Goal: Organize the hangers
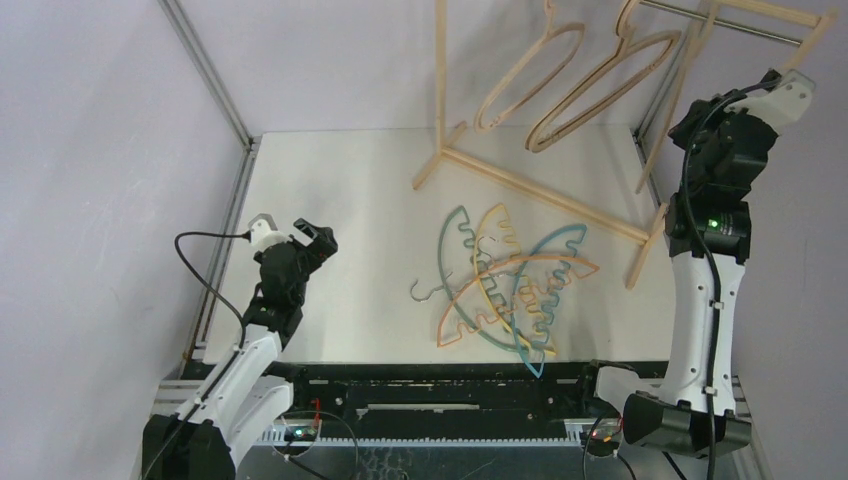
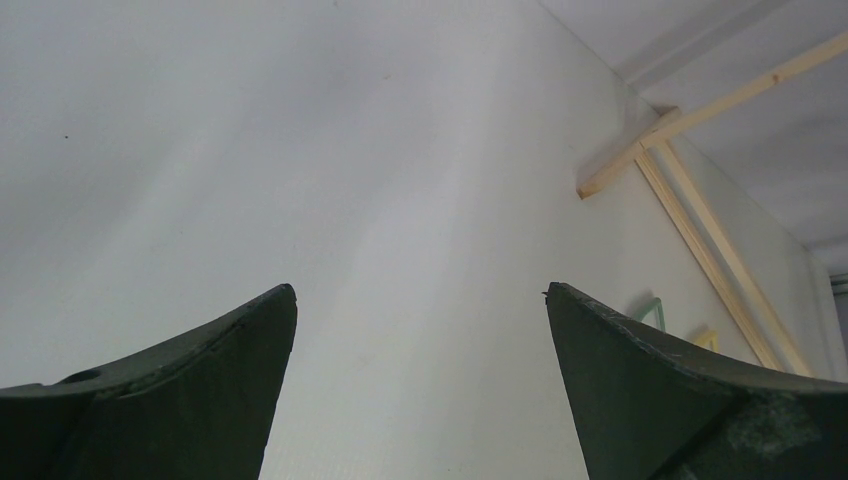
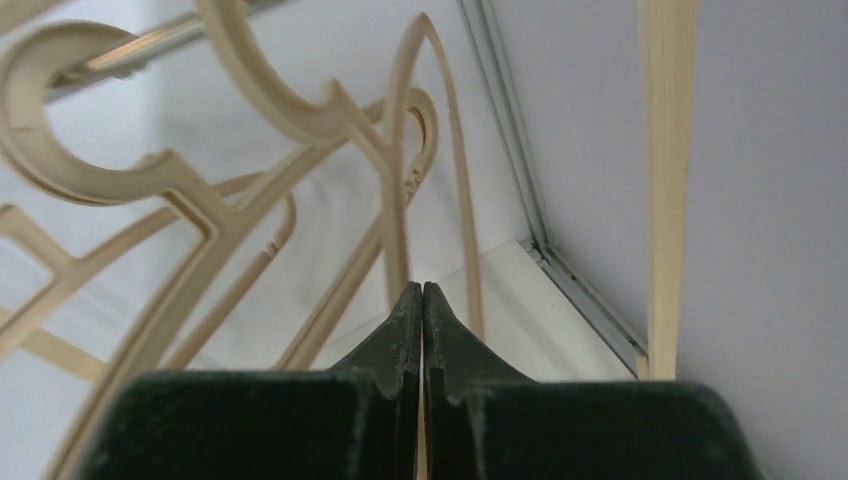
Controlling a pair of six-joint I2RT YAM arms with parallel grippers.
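From above, the left tool (image 1: 292, 230) hovers low over the left part of the white table (image 1: 340, 190), its jaws spread wide and released, with nothing between them. A pile of coloured hangers (image 1: 510, 285), teal, yellow, orange and blue, lies crossed over one another on the table right of centre, well apart from that tool. Behind the pile stands the rack (image 1: 540, 188), and two wooden hangers (image 1: 600, 95) hang from its rod (image 1: 745, 26) at the far right. The right arm (image 1: 712, 215) is raised high beside the rack's right end, with its tip up near the rod. In the left wrist view, the left tool (image 2: 420, 300) shows two dark fingers (image 2: 200, 370) set far apart over bare table, gripping nothing. The rack's base bar (image 2: 700, 235) runs along the right, with small bits of a teal and a yellow hanger beside it. In the right wrist view, the right tool (image 3: 421, 292) is clenched, its fingers pressed flat together. The wooden hangers (image 3: 230, 225) hang on the rod (image 3: 150, 45) just beyond its tips. Whether the tips touch or pinch the nearest hanger cannot be told. A rack upright (image 3: 665, 180) stands to the right.
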